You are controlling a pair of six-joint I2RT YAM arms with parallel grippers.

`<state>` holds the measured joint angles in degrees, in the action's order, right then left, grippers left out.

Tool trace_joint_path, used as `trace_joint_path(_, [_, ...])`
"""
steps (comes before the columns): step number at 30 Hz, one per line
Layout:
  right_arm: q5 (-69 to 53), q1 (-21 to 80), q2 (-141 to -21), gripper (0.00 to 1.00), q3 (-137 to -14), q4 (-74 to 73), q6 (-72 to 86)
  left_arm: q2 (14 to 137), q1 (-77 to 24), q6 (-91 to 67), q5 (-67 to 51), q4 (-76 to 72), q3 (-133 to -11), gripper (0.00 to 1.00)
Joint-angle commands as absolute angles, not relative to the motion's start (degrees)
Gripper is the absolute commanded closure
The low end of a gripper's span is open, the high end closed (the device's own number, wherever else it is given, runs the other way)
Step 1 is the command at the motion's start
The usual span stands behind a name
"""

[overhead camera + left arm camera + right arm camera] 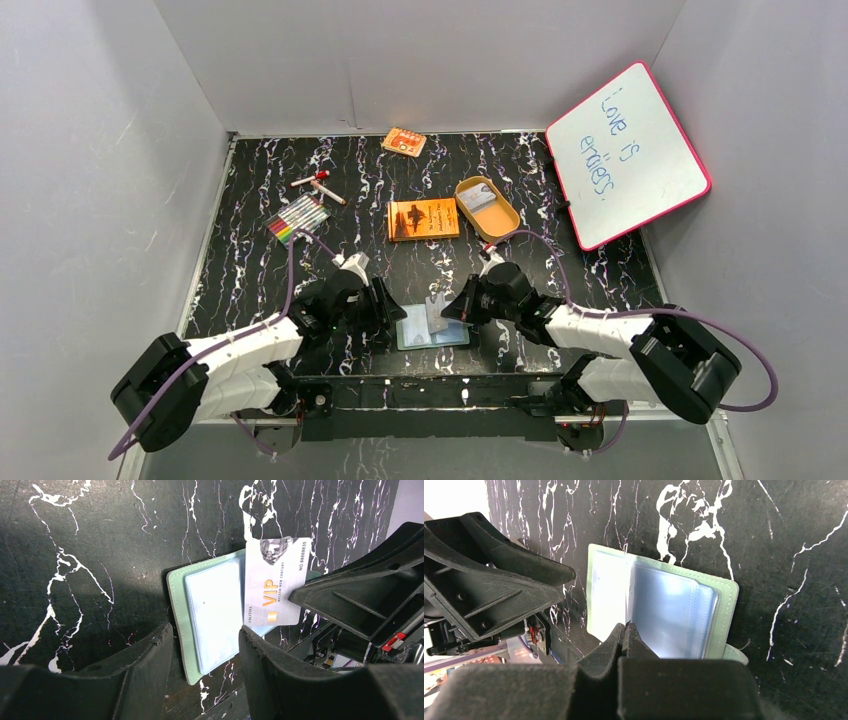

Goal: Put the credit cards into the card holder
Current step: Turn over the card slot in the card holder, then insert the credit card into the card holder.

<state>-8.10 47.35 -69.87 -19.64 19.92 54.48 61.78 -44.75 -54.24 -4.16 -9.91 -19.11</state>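
The card holder [448,335] lies open on the table near the front edge, grey-green with pale clear pockets. My right gripper [449,309] is shut on a white VIP credit card [276,582] and holds it upright over the holder's middle. The right wrist view shows this card edge-on [626,590] above the open pockets [669,612]. My left gripper [206,652] is open, its fingers on either side of the holder's [212,615] left page. It sits at the holder's left edge in the top view [392,316]. Another card [480,199] lies in the tan tin.
An orange book [423,219] and a tan oval tin [499,222] lie behind the holder. Coloured markers [298,217] and a red-capped marker [318,182] lie at the back left. A small orange packet [404,141] and a pink-framed whiteboard [625,155] stand at the back.
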Motion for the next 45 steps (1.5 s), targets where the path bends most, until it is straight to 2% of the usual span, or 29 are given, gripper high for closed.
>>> trace_joint_path(1, [-8.41,48.28,-70.71,1.0,-18.84,24.44,55.61,62.18,-44.74,-54.8,-4.75,-10.72,-18.22,0.52])
trace_joint_path(19, [-5.89,49.05,-68.95,1.0,-16.1,21.96,59.5,64.77,-44.74,-55.95,-3.36,-9.71,-17.4,0.68])
trace_joint_path(31, [-8.05,49.39,-71.2,1.0,-16.26,24.45,59.33,66.52,-44.73,-55.82,-4.21,-10.98,-17.56,0.85])
trace_joint_path(39, [-9.14,50.14,-73.17,1.0,-16.38,27.32,59.41,66.82,-44.75,-55.81,-4.37,-11.28,-17.47,0.9])
trace_joint_path(45, [-9.22,50.37,-73.74,1.0,-15.82,28.77,60.51,67.62,-44.71,-55.83,-4.66,-11.65,-17.53,1.0])
